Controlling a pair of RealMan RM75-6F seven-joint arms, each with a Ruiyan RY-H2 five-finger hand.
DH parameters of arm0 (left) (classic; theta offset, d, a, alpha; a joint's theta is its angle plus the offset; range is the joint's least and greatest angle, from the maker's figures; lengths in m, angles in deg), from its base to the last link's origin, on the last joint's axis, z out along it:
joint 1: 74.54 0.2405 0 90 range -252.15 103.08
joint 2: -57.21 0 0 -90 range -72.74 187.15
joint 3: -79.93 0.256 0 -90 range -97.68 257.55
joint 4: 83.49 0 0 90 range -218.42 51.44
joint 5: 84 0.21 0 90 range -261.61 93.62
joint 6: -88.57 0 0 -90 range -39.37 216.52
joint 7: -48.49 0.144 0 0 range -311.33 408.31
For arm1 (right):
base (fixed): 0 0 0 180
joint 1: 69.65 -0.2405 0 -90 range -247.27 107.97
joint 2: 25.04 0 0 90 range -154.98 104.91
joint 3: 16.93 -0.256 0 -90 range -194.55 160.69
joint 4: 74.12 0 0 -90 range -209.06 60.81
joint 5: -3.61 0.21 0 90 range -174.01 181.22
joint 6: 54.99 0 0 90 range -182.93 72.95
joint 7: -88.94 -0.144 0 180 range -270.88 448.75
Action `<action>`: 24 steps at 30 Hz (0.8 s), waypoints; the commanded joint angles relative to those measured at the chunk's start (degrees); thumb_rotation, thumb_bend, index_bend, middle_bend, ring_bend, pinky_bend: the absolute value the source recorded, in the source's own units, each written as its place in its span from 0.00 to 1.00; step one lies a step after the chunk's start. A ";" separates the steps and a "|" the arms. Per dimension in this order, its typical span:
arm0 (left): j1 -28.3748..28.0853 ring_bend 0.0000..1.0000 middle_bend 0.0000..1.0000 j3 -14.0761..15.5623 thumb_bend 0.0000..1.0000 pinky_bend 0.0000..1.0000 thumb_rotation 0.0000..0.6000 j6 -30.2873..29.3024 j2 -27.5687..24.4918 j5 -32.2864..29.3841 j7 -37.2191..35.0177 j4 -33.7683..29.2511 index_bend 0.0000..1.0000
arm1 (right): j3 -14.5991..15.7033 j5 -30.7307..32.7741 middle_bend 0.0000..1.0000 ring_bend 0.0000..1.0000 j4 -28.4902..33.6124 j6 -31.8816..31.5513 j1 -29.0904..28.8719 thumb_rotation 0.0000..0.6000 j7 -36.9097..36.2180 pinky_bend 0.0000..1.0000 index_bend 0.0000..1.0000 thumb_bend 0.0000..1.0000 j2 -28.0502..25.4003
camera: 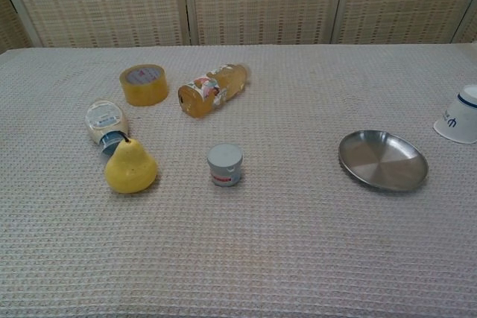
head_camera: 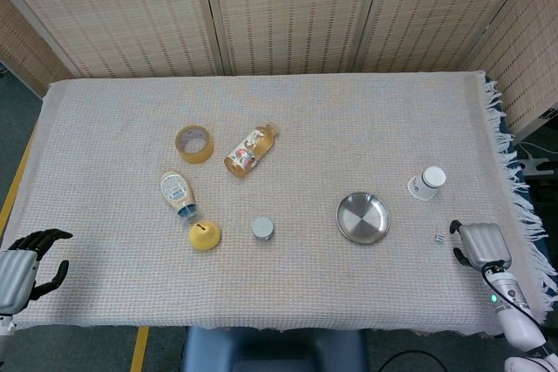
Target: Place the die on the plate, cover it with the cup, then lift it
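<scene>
The die point(head_camera: 438, 237) is a tiny pale cube on the cloth, right of the round steel plate point(head_camera: 363, 218) point(camera: 383, 160). A white paper cup point(head_camera: 426, 183) point(camera: 458, 115) stands upside down beyond the plate, to the right. My right hand point(head_camera: 479, 245) lies at the near right edge, just right of the die and apart from it. Only its silver back and two dark fingertips show, and it holds nothing. At the near left corner my left hand point(head_camera: 24, 269) is empty, its fingers apart. Neither the hands nor the die appear in the chest view.
Left of the plate stand a small grey can point(head_camera: 262, 228), a yellow pear point(head_camera: 205, 234), a lying squeeze bottle point(head_camera: 177, 192), a tape roll point(head_camera: 193, 143) and a lying juice bottle point(head_camera: 251, 149). The fringed cloth edge point(head_camera: 521, 206) runs along the right side.
</scene>
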 commanded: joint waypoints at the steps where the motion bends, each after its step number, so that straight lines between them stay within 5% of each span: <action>1: -0.01 0.27 0.29 0.04 0.43 0.35 1.00 -0.01 -0.05 0.09 0.00 -0.04 0.31 | 0.16 -0.44 0.77 0.84 -1.80 0.83 -0.45 1.00 -1.39 1.00 0.40 0.26 1.29; 24: -0.13 0.27 0.29 0.32 0.43 0.35 1.00 0.03 -0.04 0.57 -0.14 0.12 0.31 | 1.03 -5.43 0.79 0.85 -10.50 0.60 -1.55 1.00 -10.69 1.00 0.47 0.26 6.42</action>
